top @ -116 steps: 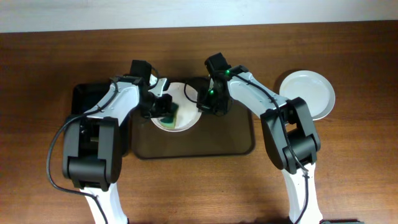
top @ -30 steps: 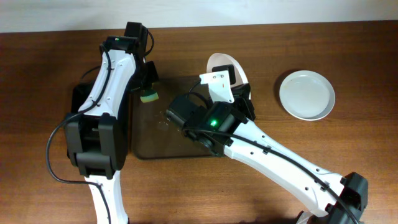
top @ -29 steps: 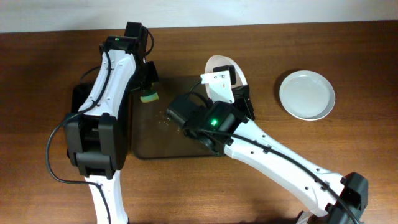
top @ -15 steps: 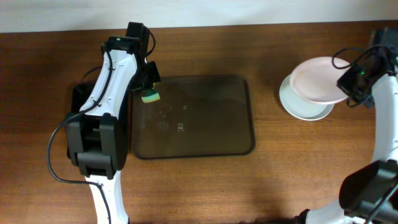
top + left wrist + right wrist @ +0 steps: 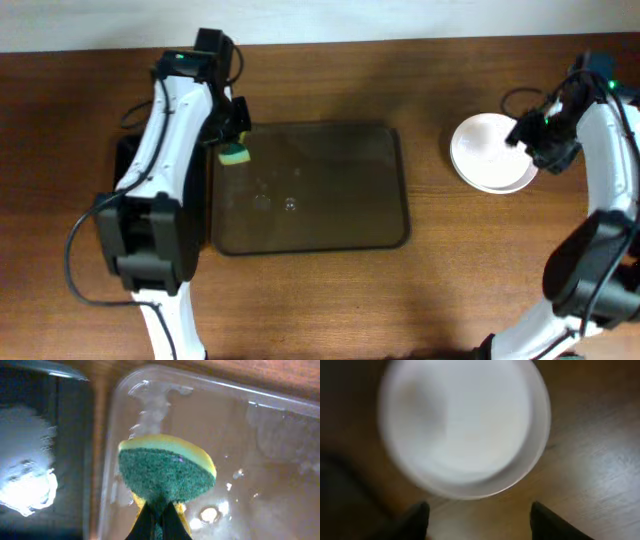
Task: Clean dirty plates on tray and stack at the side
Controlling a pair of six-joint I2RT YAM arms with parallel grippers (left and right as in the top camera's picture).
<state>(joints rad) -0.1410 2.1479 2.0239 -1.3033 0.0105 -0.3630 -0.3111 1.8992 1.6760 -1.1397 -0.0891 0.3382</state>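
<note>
Black-fingered right gripper point(image 5: 479, 512) is spread wide with nothing in it. Its fingers are up above the plates, clear of the rim; wrist view is blurred. Half a second ago it held a plate just above the stack. That plate now lies on the stack at the right of the overhead frame, well apart from the tray point(image 5: 392, 190), so release is done.

Left gripper point(image 5: 159, 510) is pinched tight on the sponge point(image 5: 165, 472), over the tray's upper-left corner, roughly where it was.

Tray carries only water droplets point(image 5: 290, 205), no plates. Stack shows at least two rims; can't count a third.

My read: cleaning done, stacking essentially finished. Right arm only needs to back off without nudging the stack.
</note>
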